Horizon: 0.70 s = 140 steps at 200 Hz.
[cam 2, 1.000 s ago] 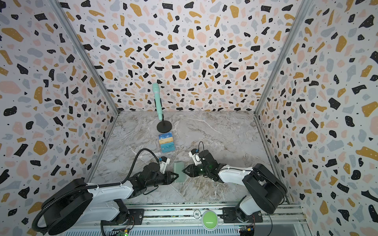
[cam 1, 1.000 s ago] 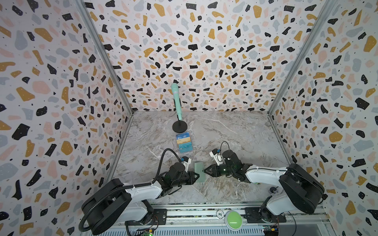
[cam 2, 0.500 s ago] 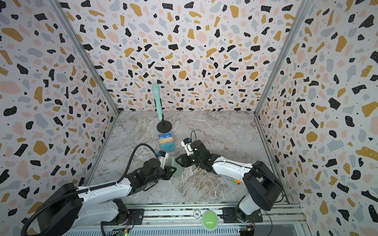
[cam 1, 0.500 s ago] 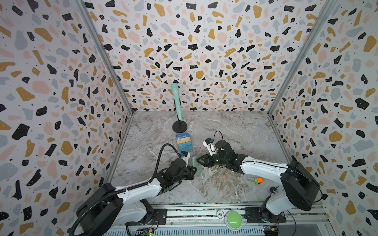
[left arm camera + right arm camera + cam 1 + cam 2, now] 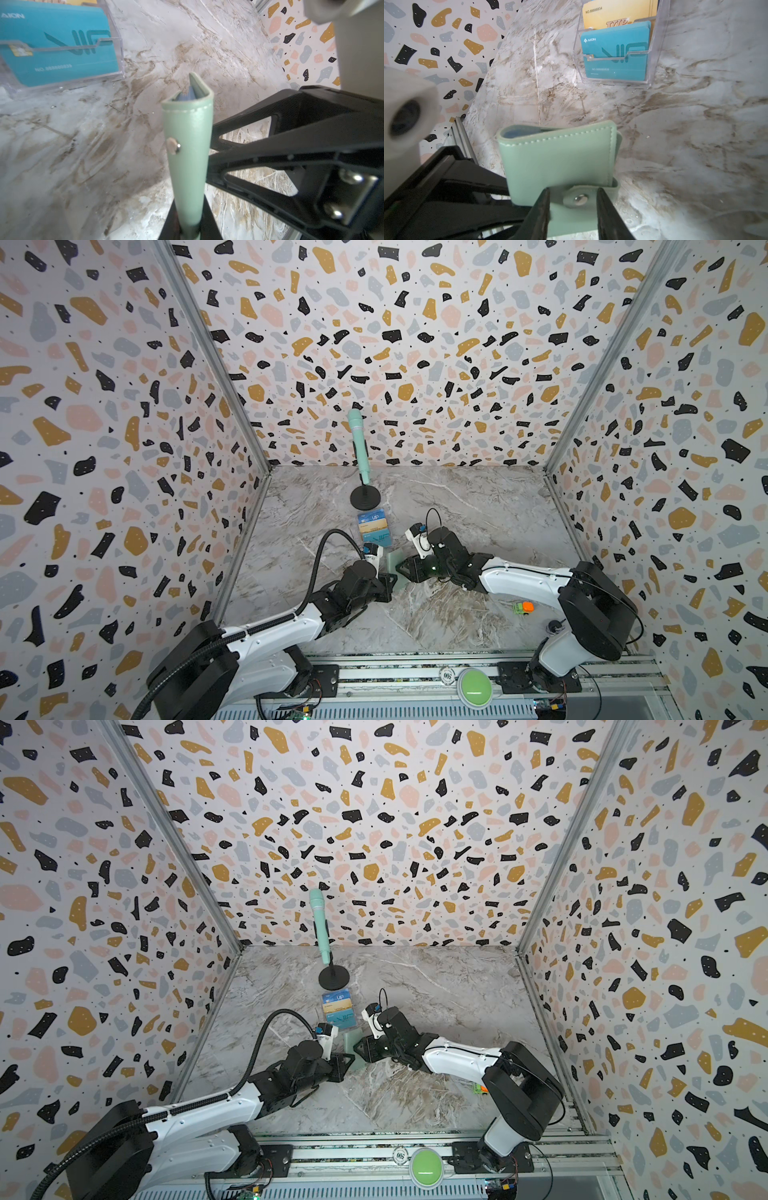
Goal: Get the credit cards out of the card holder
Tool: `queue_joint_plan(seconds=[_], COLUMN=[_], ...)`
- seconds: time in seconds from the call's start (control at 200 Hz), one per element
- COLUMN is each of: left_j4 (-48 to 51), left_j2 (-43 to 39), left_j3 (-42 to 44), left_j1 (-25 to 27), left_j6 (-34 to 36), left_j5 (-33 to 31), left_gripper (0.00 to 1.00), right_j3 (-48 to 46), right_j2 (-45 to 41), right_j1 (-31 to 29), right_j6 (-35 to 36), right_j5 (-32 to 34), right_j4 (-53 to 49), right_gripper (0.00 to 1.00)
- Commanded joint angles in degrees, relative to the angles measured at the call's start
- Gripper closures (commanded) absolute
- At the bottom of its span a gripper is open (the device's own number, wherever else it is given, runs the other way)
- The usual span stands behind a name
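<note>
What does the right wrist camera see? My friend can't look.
A closed mint-green card holder fills the middle, gripped by the left hand, while fingers of the right hand straddle its snap tab. Behind, a clear stand holds a teal card and a gold card.

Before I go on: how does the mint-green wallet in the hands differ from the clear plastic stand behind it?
The mint-green stitched card holder is opaque and folded shut, showing only blue sleeve edges; the clear plastic tiered stand shows a teal card and a gold card plainly. The card holder is gripped on edge by the left hand; the stand sits untouched on the marble table. Both are made for cards.
</note>
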State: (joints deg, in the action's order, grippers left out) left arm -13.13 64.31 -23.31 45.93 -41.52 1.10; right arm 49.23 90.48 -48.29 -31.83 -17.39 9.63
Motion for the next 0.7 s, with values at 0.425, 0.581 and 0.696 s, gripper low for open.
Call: queue_joint_plan(seconds=[0.425,0.581,0.696], left_j4=[-2.13,-2.26,-2.17], left_j2=[-3.23,-3.58,-3.71], left_j3=[-0.65,-0.24,-0.13], left_j1=[0.16,0.21,0.20], left_j6=[1.80,1.17,1.07], left_j5=[-0.48,-1.30,-1.46], left_gripper=[0.99,0.99,0.99], right_j3=[-0.45,-1.41,-1.71], right_j2=[-0.69,-1.96,-2.42], right_j1=[-0.22,-0.22,-0.22], right_j6=[-0.42,-0.43,-0.52], right_j5=[3.82,4.78,5.14], right_j4=[0.64,0.98,1.07], right_gripper=[0.78,0.83,0.85])
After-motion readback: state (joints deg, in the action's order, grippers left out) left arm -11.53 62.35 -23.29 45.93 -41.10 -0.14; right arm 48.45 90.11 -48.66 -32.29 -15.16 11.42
